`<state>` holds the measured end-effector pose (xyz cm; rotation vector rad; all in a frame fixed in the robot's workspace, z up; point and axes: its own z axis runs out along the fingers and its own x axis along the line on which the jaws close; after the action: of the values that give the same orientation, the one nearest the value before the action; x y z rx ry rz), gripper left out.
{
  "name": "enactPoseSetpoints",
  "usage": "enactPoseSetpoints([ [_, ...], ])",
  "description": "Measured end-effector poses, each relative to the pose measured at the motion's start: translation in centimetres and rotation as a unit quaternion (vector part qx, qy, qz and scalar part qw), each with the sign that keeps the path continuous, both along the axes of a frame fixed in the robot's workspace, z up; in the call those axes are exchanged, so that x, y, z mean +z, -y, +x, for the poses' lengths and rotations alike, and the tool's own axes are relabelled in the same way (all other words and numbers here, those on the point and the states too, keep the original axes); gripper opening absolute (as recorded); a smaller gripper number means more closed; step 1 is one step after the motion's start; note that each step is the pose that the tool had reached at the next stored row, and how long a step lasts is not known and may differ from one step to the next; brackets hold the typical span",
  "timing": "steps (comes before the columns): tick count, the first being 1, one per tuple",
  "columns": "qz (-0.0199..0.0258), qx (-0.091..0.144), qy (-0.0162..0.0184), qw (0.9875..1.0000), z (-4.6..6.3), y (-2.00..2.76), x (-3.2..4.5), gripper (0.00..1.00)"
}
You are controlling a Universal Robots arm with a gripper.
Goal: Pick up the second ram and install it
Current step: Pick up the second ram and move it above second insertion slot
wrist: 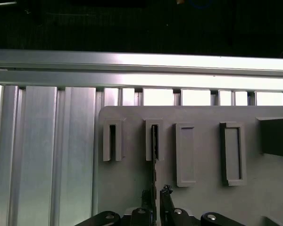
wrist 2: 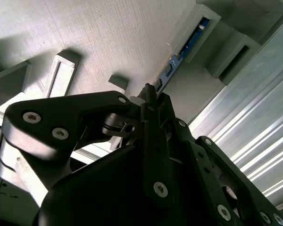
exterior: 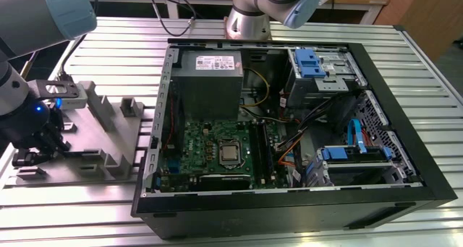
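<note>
Second wrist view: black hand (wrist 2: 150, 96) at thin blue second ram (wrist 2: 173, 60).

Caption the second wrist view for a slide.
Gripper at one end of the second ram, which stands on edge in a slot of the grey holder.

1. On the grey power supply (exterior: 210, 90), a white label (exterior: 217, 62) with rows of dark print, too small to be read.
2. On the processor (exterior: 229, 151) of the green motherboard (exterior: 199, 144), no marking clear enough to read.
3. In both wrist views, no readable text, number or sign.
</note>
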<state>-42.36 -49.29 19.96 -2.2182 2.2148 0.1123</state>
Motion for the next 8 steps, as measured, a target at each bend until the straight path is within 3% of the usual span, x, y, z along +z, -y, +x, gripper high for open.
enactPoseSetpoints([
  [7, 0.0, 0.0, 0.0, 1.0, 0.0, -0.01, 0.0, 0.2],
  [8, 0.0, 0.0, 0.0, 1.0, 0.0, -0.01, 0.0, 0.13],
])
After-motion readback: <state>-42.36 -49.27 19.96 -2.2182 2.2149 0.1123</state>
